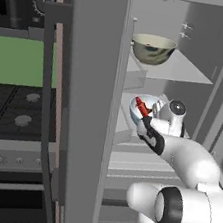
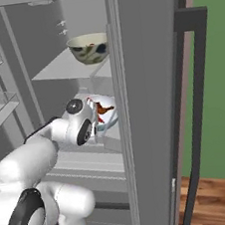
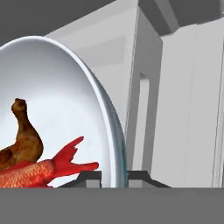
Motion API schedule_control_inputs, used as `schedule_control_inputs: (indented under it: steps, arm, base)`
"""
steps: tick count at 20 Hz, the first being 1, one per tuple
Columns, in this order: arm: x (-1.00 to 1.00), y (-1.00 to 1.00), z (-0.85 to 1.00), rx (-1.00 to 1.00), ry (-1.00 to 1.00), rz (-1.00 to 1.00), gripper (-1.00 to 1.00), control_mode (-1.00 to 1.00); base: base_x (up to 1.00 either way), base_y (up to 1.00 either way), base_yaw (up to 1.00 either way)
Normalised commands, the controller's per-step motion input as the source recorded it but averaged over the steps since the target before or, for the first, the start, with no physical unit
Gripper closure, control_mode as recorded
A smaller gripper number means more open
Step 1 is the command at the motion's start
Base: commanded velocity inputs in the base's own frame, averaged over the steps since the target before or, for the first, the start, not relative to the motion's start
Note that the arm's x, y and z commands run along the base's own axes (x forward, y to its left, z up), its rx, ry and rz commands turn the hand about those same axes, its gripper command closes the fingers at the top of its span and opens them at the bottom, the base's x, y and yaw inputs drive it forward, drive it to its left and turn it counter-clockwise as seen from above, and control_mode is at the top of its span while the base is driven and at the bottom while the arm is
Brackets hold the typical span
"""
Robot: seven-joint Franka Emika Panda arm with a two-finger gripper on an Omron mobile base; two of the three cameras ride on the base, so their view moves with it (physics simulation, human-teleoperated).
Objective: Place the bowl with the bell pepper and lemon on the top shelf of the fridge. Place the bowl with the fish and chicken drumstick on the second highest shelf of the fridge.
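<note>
**With Bowl in the Jaws: Second Bowl at the Fridge, Entry for the Lower Shelf**

While the arm reaches into the open fridge (image 1: 202, 56), the items stand as follows.

Item 1. Olive-grey bowl (image 1: 152, 48): upright on the top shelf (image 1: 185, 71), about its middle. This half of the task looks done.

Item 2. Pale bowl (image 1: 143, 107): carried by the gripper (image 3: 113, 177), jaws clamped on its rim, one tip inside the wall and one outside, as the hand view shows. It hangs inside the main compartment, below the top shelf and just above the second shelf (image 2: 112, 134); whether it touches that shelf cannot be told.

Item 3. Red fish (image 3: 39, 170): lying in the pale bowl, tail towards the gripped rim.

Item 4. Drumstick (image 3: 22, 140): resting beside the fish, thin end pointing up along the bowl wall.

Governing relation: the bowl sits on the far side of the jaws, deeper into the fridge than the hand, with the shelf directly beneath it. Judged so, the coming move is short: lower the bowl, settle it flat, then part the jaws and draw back towards the door opening.
</note>
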Motion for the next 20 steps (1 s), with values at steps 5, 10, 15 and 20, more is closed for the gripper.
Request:
schedule_control_inputs:
  steps: [5,10,15,20]
  arm:
    - [0.99,-0.05,-0.32,-0.01,0.04,0.0,1.0,-1.0]
    - [0.88,-0.07,-0.09,0.0,0.0,0.0,-1.0,-1.0]
    - [-0.09,-0.01,0.0,0.0,0.0,0.01,-1.0,-1.0]
    - [-0.78,0.0,0.19,0.0,-0.09,0.0,-1.0,-1.0]
  base:
    - [0.0,0.0,0.0]
    - [0.0,0.0,0.0]
    - [0.0,0.0,0.0]
    - [0.0,0.0,0.0]
